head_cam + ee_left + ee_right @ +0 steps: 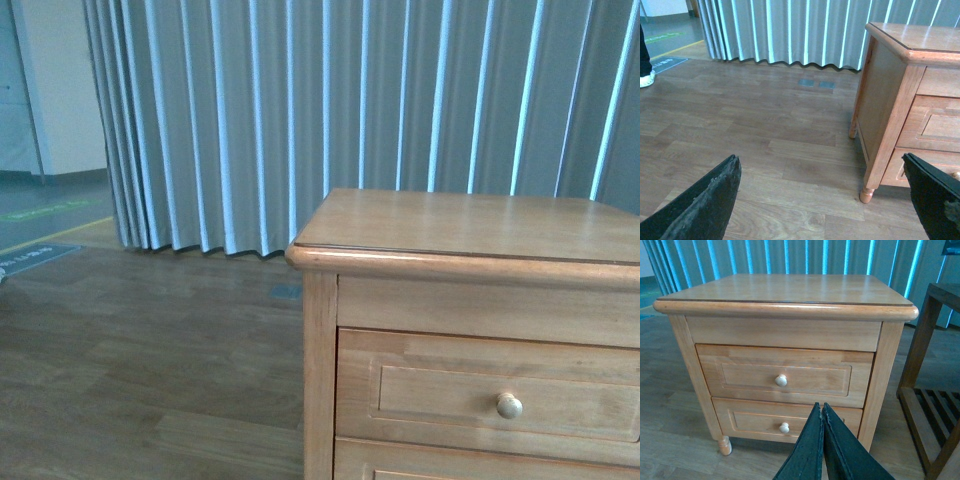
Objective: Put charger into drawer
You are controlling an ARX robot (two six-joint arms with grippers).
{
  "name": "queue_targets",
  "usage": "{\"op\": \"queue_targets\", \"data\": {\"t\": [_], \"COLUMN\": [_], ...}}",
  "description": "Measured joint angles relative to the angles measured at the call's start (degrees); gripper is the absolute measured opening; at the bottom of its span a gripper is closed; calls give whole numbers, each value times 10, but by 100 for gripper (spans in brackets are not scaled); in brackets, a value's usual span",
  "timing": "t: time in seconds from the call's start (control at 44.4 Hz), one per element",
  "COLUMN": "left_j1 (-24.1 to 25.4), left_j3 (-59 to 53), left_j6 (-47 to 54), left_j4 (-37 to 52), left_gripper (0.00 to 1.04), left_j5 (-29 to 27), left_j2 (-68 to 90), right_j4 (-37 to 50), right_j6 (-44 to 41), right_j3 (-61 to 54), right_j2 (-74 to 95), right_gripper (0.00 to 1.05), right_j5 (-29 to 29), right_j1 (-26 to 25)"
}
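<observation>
The upper drawer of a honey-coloured wooden nightstand is closed; its round knob shows in the right wrist view and in the front view. The charger is not in view in any frame. My right gripper is shut and empty, a short way in front of the nightstand, level with the lower drawer. My left gripper is open and empty above the floor to the left of the nightstand; its two black fingers stand wide apart. Neither arm shows in the front view.
The nightstand top is bare. A dark wooden rack stands close to the nightstand's right side. Grey pleated curtains hang behind. Wood-pattern floor spreads to the left. A person's shoe is at the far left.
</observation>
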Motion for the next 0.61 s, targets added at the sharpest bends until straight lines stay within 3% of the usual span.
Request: {"op": "queue_targets", "data": {"t": [0.248, 0.518, 0.608], "left_j1": [0, 0, 0], "left_j3": [0, 0, 0], "left_j6": [0, 0, 0], "left_j4": [0, 0, 0], "left_gripper": [99, 99, 99], "left_j5": [0, 0, 0], "left_j2": [0, 0, 0], "right_j4": [0, 0, 0], "right_j6": [0, 0, 1], "right_j3": [0, 0, 0], "right_j2": [0, 0, 0], "right_gripper": [41, 90, 98], "right_j5": [0, 0, 0], "right_j1": [0, 0, 0]}}
